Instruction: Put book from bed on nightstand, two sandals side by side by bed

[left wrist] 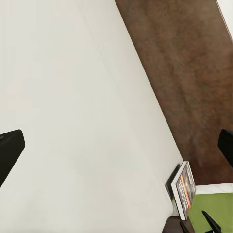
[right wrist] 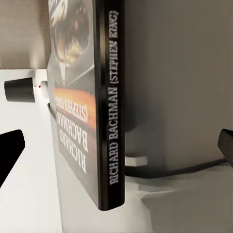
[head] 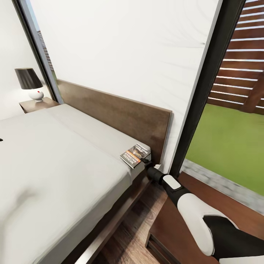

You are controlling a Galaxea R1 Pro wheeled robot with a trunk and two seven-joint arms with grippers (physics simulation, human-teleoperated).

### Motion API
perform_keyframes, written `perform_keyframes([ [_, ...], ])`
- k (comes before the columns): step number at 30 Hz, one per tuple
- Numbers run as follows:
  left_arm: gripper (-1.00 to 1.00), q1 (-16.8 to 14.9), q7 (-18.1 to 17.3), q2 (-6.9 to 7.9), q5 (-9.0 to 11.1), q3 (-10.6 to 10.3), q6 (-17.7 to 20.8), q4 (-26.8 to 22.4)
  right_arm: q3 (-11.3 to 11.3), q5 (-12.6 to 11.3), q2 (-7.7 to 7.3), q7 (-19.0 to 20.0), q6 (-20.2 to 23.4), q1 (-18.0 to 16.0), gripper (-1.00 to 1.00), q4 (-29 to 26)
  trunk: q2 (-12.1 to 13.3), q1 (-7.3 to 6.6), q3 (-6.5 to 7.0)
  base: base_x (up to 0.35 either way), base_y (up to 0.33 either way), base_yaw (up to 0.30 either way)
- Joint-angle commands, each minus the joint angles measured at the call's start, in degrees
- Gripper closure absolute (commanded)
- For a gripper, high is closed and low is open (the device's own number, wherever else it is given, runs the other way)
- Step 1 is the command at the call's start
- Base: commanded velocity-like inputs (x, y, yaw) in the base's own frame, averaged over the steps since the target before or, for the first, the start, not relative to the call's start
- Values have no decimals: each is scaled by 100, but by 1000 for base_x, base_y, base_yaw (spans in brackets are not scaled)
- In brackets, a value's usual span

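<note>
In the head view, the book (head: pixel 135 154) lay on the bed (head: pixel 55 161) at the mattress corner by the headboard, and the right end effector (head: pixel 146 161) sat at its 4 o'clock edge; whether it gripped could not be told. A nightstand (head: pixel 36 104) with a lamp (head: pixel 30 83) stood at 10 o'clock.

In the left wrist view, the book (left wrist: pixel 184 189) lay far off at the mattress edge; the left end effector (left wrist: pixel 116 145) stood open.

In the right wrist view, the book's spine (right wrist: pixel 110 111) stood between the spread fingertips (right wrist: pixel 10 150).

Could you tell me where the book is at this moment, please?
In the head view the book lies at the mattress's corner by the headboard, on the window side, with the right gripper reaching its edge.
</note>
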Motion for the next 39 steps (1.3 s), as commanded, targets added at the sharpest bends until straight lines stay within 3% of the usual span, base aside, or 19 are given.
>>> perform_keyframes([
  [1, -100, -13, -52, 7, -16, -33, -1, 12, -29, -13, 2, 7, 30, -2, -100, 1, -2, -1, -5, 0, 0, 0],
  [39, -100, -13, -48, 7, -24, -33, -7, 12, -17, 3, 21, 7, 29, -2, -100, 1, -2, -1, -5, 0, 0, 0],
])
